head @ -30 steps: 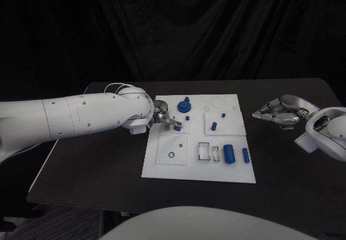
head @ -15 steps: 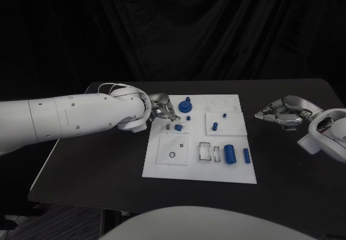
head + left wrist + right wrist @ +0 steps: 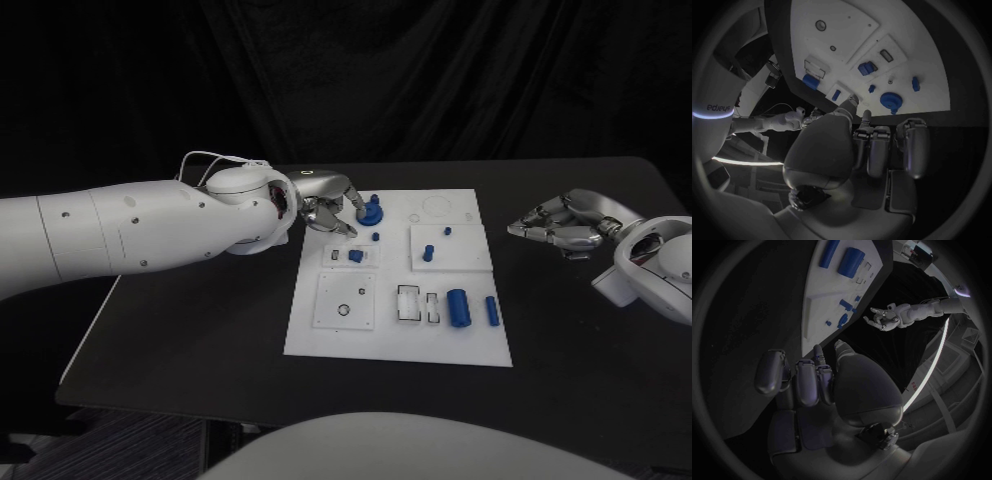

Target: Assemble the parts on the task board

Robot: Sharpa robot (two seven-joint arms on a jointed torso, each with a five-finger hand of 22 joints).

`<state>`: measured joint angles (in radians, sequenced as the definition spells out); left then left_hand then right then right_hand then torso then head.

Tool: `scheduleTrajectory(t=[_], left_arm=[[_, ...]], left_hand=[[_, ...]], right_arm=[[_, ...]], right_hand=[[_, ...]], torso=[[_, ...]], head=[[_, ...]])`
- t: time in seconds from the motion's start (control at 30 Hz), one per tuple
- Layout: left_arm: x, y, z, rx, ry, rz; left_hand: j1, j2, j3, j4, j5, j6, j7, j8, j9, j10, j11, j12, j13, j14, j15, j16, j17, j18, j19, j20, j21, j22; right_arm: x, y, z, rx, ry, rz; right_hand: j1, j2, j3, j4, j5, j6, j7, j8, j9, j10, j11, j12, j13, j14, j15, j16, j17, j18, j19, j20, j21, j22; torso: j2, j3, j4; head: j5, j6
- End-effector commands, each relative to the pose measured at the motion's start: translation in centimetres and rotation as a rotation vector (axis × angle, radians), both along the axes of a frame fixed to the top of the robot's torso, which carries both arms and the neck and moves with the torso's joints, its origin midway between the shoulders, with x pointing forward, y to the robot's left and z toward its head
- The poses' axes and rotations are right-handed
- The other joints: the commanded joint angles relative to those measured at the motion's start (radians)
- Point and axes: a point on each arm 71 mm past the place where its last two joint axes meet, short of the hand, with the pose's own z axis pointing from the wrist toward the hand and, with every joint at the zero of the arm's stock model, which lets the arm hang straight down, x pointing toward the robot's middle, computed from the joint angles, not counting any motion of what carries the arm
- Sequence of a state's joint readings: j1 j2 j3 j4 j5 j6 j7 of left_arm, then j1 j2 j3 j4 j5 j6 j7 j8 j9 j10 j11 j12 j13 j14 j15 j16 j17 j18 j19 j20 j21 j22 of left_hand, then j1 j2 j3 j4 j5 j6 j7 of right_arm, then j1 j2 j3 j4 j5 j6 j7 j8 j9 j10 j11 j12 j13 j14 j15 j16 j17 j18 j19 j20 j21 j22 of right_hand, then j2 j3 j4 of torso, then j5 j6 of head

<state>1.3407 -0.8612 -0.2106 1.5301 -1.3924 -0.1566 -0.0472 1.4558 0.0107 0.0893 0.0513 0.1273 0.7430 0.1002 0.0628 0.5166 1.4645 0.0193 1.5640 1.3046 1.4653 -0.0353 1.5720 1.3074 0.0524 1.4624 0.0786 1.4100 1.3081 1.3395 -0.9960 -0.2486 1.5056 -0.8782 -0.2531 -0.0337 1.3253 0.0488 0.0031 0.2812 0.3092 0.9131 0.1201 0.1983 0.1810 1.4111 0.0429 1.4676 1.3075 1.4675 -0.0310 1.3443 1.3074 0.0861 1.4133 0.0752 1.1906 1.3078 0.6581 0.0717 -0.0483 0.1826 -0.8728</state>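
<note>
The white task board (image 3: 329,330) lies in the middle of the black table. My left hand (image 3: 329,205) hovers over the board's far left corner, just left of the blue gear (image 3: 369,212), fingers curled and holding nothing. The gear (image 3: 890,101) also lies beyond my left hand (image 3: 856,145) in the left wrist view. A blue block (image 3: 355,256) sits in its socket below that hand. A large blue cylinder (image 3: 457,307) and a slim blue piece (image 3: 490,310) lie at the near right. My right hand (image 3: 565,227) hangs curled and empty off the board's right side.
Small blue pegs (image 3: 375,237) (image 3: 446,231) (image 3: 428,252) stand on the board's far half. Two white inserts (image 3: 410,303) sit left of the cylinder. Bare black table (image 3: 188,330) stretches left, right and in front of the board.
My left hand has drawn back from the blue block toward the board's far left corner, leaving the block in its socket. The right hand has barely moved.
</note>
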Motion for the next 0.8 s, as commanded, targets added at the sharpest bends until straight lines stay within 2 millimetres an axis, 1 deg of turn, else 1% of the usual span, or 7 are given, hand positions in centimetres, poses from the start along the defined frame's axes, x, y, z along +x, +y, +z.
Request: scheduleTrajectory(t=[0.03, 0.17, 0.33, 0.37, 0.53, 0.67, 0.8], left_arm=[[-0.4, -0.1, -0.8, 0.068, -0.06, -0.105], [-0.4, 0.2, -1.6, 0.074, -0.062, -0.099], [-0.6, 0.3, -2.8, 0.076, -0.052, -0.095], [-0.6, 0.2, -3.0, 0.077, -0.049, -0.095], [-0.8, 0.1, -4.1, 0.079, -0.032, -0.095], [-0.8, 0.0, -4.8, 0.08, -0.022, -0.093], [-0.9, -0.2, -5.4, 0.076, -0.019, -0.093]], left_hand=[[-0.008, -0.013, 0.003, 0.005, 0.008, -0.004, 0.005, -0.001, -0.019, 0.106, -0.002, 0.007, 0.266, 0.105, 0.001, -0.001, 0.263, -0.016, 0.016, -0.001, 0.008, 0.216], [-0.01, -0.017, 0.003, 0.006, 0.014, -0.002, 0.01, 0.0, -0.033, 0.106, 0.001, 0.007, 0.266, 0.105, 0.003, -0.001, 0.263, -0.018, 0.02, 0.0, 0.015, 0.218], [-0.01, -0.019, 0.004, 0.006, 0.019, 0.0, 0.011, 0.001, -0.042, 0.106, 0.003, 0.007, 0.266, 0.105, 0.004, -0.001, 0.263, -0.019, 0.022, 0.001, 0.019, 0.218], [-0.01, -0.019, 0.005, 0.006, 0.019, 0.0, 0.011, 0.001, -0.043, 0.106, 0.003, 0.007, 0.266, 0.105, 0.004, -0.001, 0.263, -0.019, 0.022, 0.001, 0.019, 0.219], [-0.019, -0.02, 0.007, 0.013, 0.021, 0.026, 0.015, 0.007, -0.062, 0.106, 0.006, 0.007, 0.266, 0.105, 0.008, -0.001, 0.263, -0.019, 0.023, 0.004, 0.022, 0.219], [-0.023, -0.022, 0.006, 0.016, 0.017, 0.033, 0.017, 0.007, -0.069, 0.106, 0.007, 0.007, 0.266, 0.105, 0.008, -0.001, 0.263, -0.019, 0.023, 0.005, 0.022, 0.219], [-0.027, -0.022, 0.005, 0.019, 0.015, 0.034, 0.018, 0.006, -0.074, 0.106, 0.008, 0.007, 0.266, 0.105, 0.009, -0.001, 0.263, -0.019, 0.022, 0.005, 0.021, 0.218]], right_arm=[[-0.1, -0.1, 0.0, 0.012, -0.021, -0.005], [-0.2, -0.1, 0.0, 0.017, -0.03, -0.004], [-0.3, 0.0, 0.0, 0.023, -0.039, 0.001], [-0.3, 0.1, 0.0, 0.024, -0.04, 0.002], [-0.4, 0.1, 0.0, 0.029, -0.046, 0.005], [-0.5, 0.1, 0.1, 0.031, -0.052, 0.004], [-0.5, 0.1, 0.1, 0.032, -0.054, 0.004]], right_hand=[[0.008, 0.001, 0.004, 0.001, 0.004, 0.005, 0.002, -0.002, -0.001, -0.002, -0.001, -0.003, 0.09, 0.042, 0.001, 0.005, 0.073, 0.006, -0.005, 0.001, 0.004, 0.04], [0.007, 0.001, 0.004, 0.002, 0.004, 0.007, 0.001, -0.001, -0.001, 0.0, -0.001, -0.002, 0.091, 0.043, 0.001, 0.006, 0.074, 0.006, -0.004, 0.001, 0.006, 0.041], [0.007, 0.002, 0.004, 0.002, 0.005, 0.008, 0.001, 0.0, 0.0, 0.001, -0.001, -0.002, 0.092, 0.043, 0.0, 0.008, 0.075, 0.005, -0.004, 0.001, 0.007, 0.042], [0.007, 0.002, 0.004, 0.002, 0.005, 0.008, 0.001, 0.0, 0.0, 0.001, -0.001, -0.002, 0.092, 0.043, 0.0, 0.008, 0.075, 0.005, -0.004, 0.001, 0.007, 0.042], [0.007, 0.002, 0.004, 0.002, 0.005, 0.008, 0.001, 0.0, 0.0, 0.001, -0.001, -0.002, 0.092, 0.043, 0.0, 0.008, 0.075, 0.005, -0.004, 0.001, 0.007, 0.042], [0.007, 0.002, 0.005, 0.002, 0.007, 0.01, 0.001, 0.001, 0.0, 0.002, -0.002, -0.001, 0.093, 0.043, 0.0, 0.008, 0.075, 0.005, -0.003, 0.001, 0.007, 0.042], [0.007, 0.002, 0.005, 0.002, 0.007, 0.01, 0.001, 0.001, 0.0, 0.002, -0.002, -0.001, 0.093, 0.043, 0.0, 0.008, 0.075, 0.005, -0.003, 0.001, 0.007, 0.042]], torso=[[0.0, 0.0001, 0.0015], [0.003, -0.0037, 0.001], [0.006, -0.0049, -0.0012], [0.007, -0.0062, -0.0007], [0.007, -0.0074, 0.0032], [0.005, -0.0035, 0.0019], [0.005, -0.0022, 0.0003]], head=[[-0.005, 0.0], [0.0, 0.0], [0.002, 0.0], [0.001, 0.0], [-0.004, 0.0], [-0.003, 0.0], [-0.004, 0.0]])
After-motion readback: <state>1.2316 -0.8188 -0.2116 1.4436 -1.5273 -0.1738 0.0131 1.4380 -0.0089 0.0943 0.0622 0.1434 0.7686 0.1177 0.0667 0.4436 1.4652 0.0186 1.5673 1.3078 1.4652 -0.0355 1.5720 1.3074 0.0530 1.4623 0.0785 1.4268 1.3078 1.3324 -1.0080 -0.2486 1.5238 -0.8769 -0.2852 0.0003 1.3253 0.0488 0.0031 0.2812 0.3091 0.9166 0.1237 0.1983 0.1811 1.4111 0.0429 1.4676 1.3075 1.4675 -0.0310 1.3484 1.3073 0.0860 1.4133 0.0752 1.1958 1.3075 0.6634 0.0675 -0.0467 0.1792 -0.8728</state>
